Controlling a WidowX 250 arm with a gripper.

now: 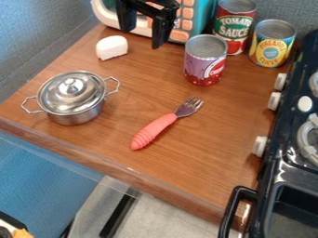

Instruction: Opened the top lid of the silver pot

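Camera view: we find the claw (143, 36) at the top of the frame, left of centre, its two fingers spread well apart and nothing held between them. The top edge crops the arm above it, and the claw covers part of a teal toy appliance (200, 17) with orange buttons, itself cropped by that edge. We see the silver lid (72, 91) at the left of the frame, seated on the silver pot (73, 115), so the pot's inside is hidden from us. The red can (236, 29) in the upper right is partly behind the purple can (204, 66). The right edge crops the dark stove (267, 176), and at the lower left corner sits an orange and white item (20, 233) we can't make out.

Counting up, we get one pot with two side handles, one lid with a single knob, and three cans: the red, the purple and a yellow one (271, 44) at the upper right. There is one fork (162, 124) with a coral grip near the middle, one white block (112, 47) at the upper left, one wooden counter (205, 158), and three white knobs along the stove's near side.
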